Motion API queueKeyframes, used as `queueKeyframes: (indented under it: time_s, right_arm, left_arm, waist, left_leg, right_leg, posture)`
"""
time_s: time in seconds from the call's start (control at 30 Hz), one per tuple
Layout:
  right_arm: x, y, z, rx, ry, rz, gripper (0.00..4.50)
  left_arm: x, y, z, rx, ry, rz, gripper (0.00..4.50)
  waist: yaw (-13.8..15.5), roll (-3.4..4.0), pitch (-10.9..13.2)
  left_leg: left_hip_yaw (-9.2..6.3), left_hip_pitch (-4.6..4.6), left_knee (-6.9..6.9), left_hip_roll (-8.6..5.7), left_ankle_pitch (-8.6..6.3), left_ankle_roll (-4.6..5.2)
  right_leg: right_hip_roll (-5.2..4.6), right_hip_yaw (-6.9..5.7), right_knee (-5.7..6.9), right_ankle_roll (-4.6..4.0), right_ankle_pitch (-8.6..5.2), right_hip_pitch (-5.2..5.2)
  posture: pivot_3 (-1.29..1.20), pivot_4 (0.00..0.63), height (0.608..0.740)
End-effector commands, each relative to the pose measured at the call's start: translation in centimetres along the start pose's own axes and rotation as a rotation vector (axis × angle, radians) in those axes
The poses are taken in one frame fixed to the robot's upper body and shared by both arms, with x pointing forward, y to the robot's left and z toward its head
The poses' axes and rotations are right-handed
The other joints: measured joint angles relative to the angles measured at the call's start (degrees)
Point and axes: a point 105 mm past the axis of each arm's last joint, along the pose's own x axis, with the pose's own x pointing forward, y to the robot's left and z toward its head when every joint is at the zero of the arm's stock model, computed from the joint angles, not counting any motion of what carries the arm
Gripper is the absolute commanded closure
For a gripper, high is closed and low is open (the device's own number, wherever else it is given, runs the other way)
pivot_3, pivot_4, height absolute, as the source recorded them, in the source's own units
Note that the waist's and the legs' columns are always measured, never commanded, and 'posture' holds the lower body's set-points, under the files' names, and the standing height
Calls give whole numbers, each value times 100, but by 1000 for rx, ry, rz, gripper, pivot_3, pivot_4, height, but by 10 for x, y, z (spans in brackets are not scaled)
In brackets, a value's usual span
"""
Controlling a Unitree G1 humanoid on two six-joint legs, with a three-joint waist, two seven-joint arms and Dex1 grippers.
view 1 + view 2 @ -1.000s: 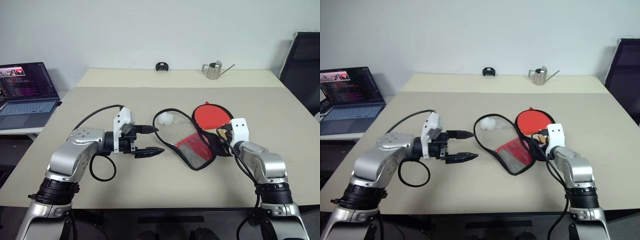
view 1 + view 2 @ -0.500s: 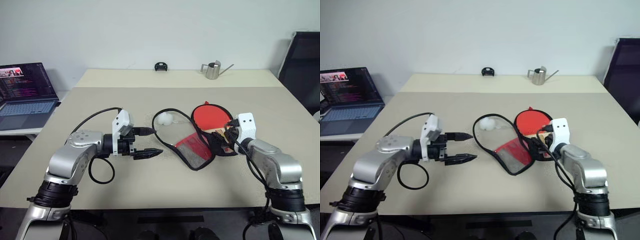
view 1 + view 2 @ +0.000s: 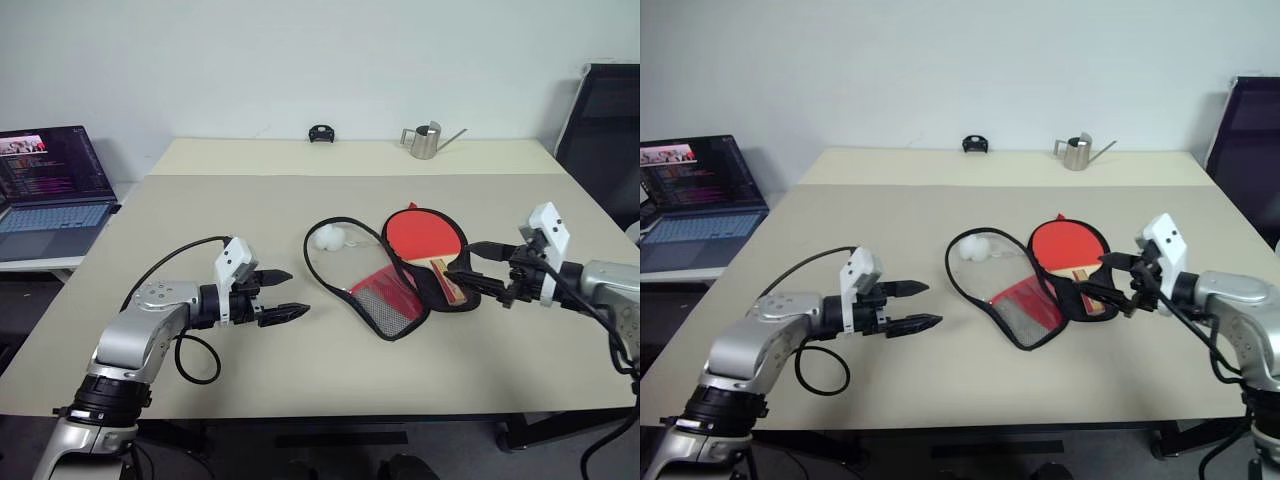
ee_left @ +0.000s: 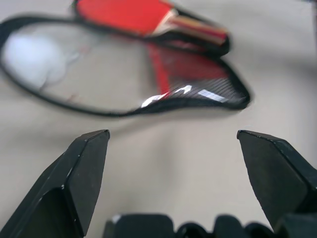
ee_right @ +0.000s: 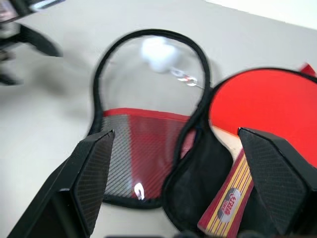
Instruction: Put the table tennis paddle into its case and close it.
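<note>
The table tennis paddle [image 3: 425,232] lies flat on the table with its red face up. Its wooden handle [image 5: 237,198] rests on the black half of the case [image 3: 392,296]. The case lies unzipped, its red mesh half [image 4: 198,74] spread toward me and its black zipper rim looping out to the left. My right gripper [image 3: 460,258] hovers open just right of the handle, pointing left, with nothing in it. To the left of the case, my left gripper [image 3: 296,292] is open and empty, low over the table and pointing at the case.
A small white lump [image 3: 330,237] lies inside the zipper loop. A metal watering can [image 3: 428,140] and a small black object [image 3: 322,132] sit at the back. A laptop [image 3: 55,180] is at far left, and a black chair [image 3: 600,120] at far right.
My right gripper has opened, lifted off the paddle handle and drawn back to the right. My left gripper has sunk a little toward the table. Paddle and case have not moved.
</note>
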Motion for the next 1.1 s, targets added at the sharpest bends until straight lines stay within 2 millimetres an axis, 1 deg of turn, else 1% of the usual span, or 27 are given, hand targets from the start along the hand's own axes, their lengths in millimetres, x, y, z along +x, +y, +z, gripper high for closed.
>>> queueKeyframes:
  time_s: [0.03,0.13,0.23,1.1]
  right_arm:
    - [-12,9,23,-53,-46,84,160]
    - [-17,14,27,-58,-35,126,160]
    - [-18,15,30,-67,-40,128,160]
    - [-18,15,30,-65,-40,129,160]
  left_arm:
    - [2,11,3,24,8,53,0]
    - [5,21,-2,10,30,101,0]
    - [8,26,-5,-1,36,118,0]
    - [9,28,-6,1,36,118,0]
  waist:
    - [4,-1,1]
    - [6,-2,1]
    - [12,-2,1]
    - [15,-3,1]
  left_leg:
    - [0,0,0,0,0,0]
    - [0,-2,0,0,0,0]
    - [-1,-2,1,0,0,0]
    - [-1,-3,1,-1,0,0]
  right_leg:
    - [0,-1,0,0,0,0]
    - [-1,0,-1,0,0,0]
    - [-3,-2,-1,0,0,0]
    - [-8,-3,-1,0,0,-2]
  posture:
    - [0,150,740]
    - [0,150,740]
    - [0,150,740]
    - [0,150,740]
